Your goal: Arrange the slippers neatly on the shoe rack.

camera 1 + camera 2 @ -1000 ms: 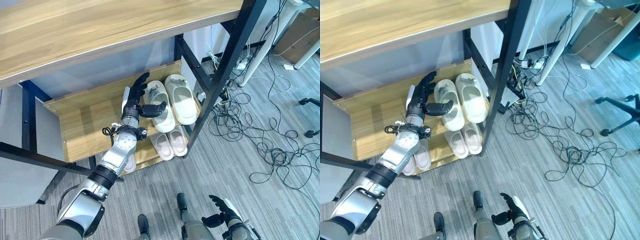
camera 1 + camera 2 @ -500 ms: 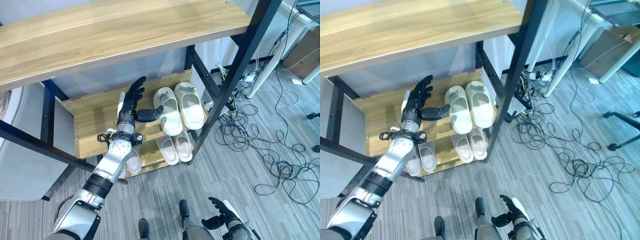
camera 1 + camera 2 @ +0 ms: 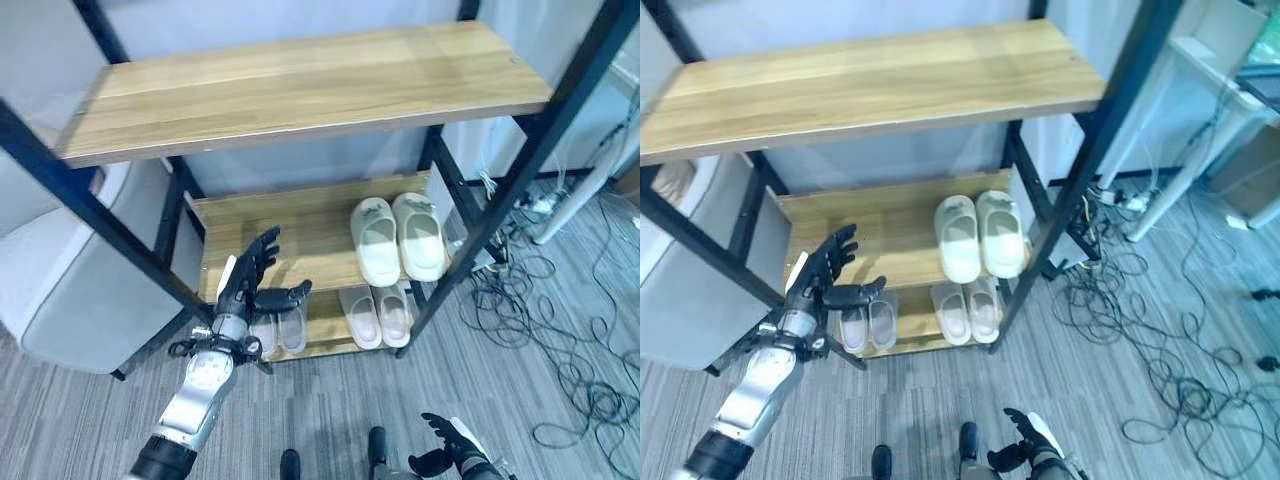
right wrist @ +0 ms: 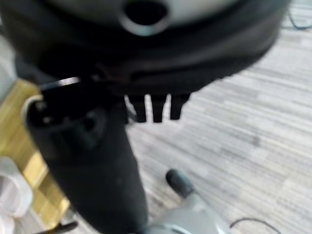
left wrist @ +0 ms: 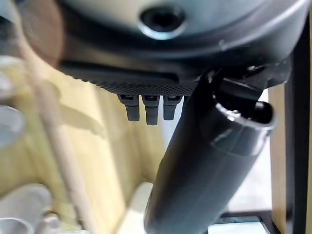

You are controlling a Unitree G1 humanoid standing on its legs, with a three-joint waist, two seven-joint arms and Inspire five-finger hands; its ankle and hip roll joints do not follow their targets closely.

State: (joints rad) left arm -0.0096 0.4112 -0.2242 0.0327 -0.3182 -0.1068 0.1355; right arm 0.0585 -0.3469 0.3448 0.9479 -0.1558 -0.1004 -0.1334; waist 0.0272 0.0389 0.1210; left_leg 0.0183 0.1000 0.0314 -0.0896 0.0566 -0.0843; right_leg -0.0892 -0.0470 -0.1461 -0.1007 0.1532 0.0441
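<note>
Slippers: large cream pair (image 3: 400, 238) side by side at the right end of the shoe rack's middle shelf (image 3: 290, 225), long axes running front to back; two smaller pairs (image 3: 378, 314) (image 3: 280, 330) sit on the bottom shelf. Left hand (image 3: 252, 290), fingers spread, empty, hovers before the rack's black front-left post (image 3: 120, 240), nearest the small left pair, cream pair well off to its right. Right hand (image 3: 450, 462) hangs low over the floor, fingers loosely apart, idle.

Rack (image 3: 890, 95) holds a cream pair (image 3: 980, 235) mid-shelf right, two pairs (image 3: 915, 318) below. Left hand (image 3: 818, 285) open, near its left.
</note>
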